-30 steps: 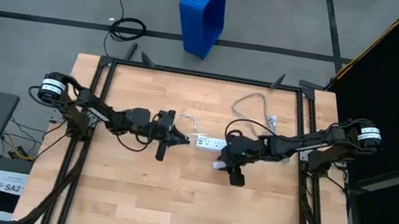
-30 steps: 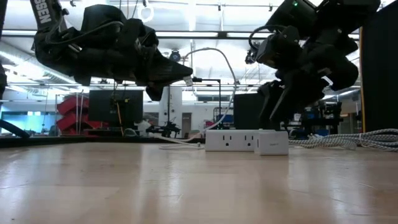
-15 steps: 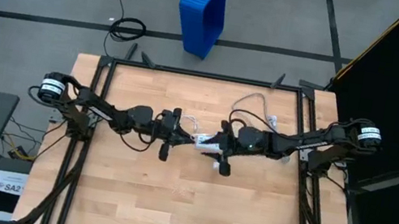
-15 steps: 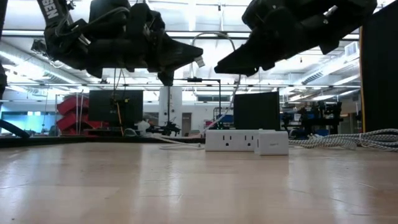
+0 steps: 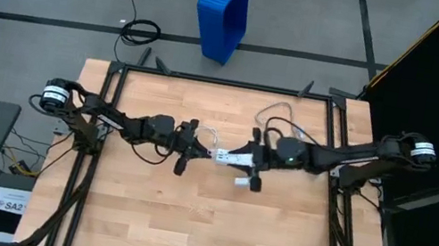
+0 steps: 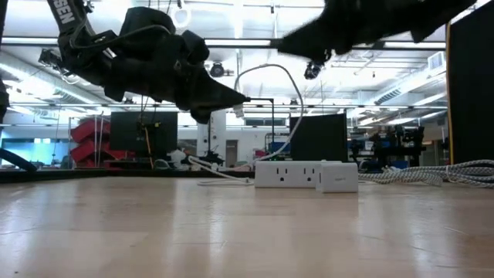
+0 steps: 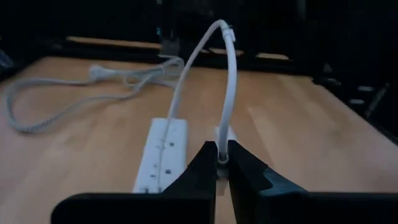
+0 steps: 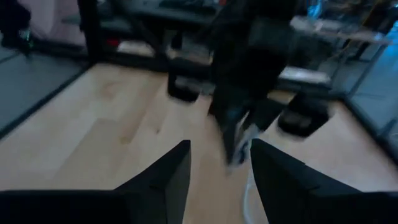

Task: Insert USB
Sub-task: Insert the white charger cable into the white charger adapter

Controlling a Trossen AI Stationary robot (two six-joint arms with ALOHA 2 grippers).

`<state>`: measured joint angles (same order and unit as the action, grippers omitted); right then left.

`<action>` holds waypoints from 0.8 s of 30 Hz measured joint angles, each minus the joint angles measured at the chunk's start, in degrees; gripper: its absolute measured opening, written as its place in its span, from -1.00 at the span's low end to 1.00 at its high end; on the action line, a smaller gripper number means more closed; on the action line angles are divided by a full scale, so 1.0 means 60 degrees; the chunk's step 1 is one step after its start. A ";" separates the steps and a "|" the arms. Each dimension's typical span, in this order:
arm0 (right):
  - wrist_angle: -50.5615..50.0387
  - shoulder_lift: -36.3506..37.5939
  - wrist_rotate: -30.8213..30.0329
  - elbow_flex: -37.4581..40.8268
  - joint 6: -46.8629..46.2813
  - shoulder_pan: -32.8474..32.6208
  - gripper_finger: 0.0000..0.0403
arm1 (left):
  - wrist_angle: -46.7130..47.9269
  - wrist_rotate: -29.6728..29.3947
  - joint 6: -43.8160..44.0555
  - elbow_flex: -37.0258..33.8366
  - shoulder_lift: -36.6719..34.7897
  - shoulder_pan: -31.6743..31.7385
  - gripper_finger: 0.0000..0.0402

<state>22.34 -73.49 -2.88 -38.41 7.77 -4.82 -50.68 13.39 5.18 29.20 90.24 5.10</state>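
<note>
The thin white USB cable (image 7: 231, 74) arches up from my left gripper (image 7: 221, 163), which is shut on its plug end and floats above the table just left of the white power strip (image 7: 163, 149). In the low view the cable (image 6: 266, 69) loops over and drops behind the strip (image 6: 285, 174). In the high view the left gripper (image 5: 196, 144) and the right gripper (image 5: 250, 163) face each other over the strip (image 5: 230, 156). The right gripper (image 8: 221, 177) is open, raised high above the strip, and touches nothing. My left gripper pinches the USB cable's plug end (image 7: 222, 149) between its two fingers, coming level from the table's left. The plug is lifted clear of the table. The cable rises from the fingers in an arch and hangs slack down toward the table beyond the strip.
A white block (image 6: 337, 177) sits against the strip's end. The strip's thicker grey cord (image 5: 280, 114) lies in loops toward the far edge and also shows in the left wrist view (image 7: 56, 93). Bare wood lies on the near half of the table (image 5: 201, 228).
My right gripper has left its low, downward-pointing place by the strip's near side, risen well above the strip, turned about level and moved toward the left gripper. My left gripper tipped up a little and came back down, keeping the plug.
</note>
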 joint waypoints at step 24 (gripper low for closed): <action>0.1979 -0.2165 0.1270 -0.0052 0.0313 0.1260 -0.35 | -0.1775 0.0286 -0.3350 0.0395 -0.0015 0.0027 -1.00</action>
<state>34.22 -86.47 4.74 -38.72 9.65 2.74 -61.33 15.11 -14.92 31.57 90.15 5.26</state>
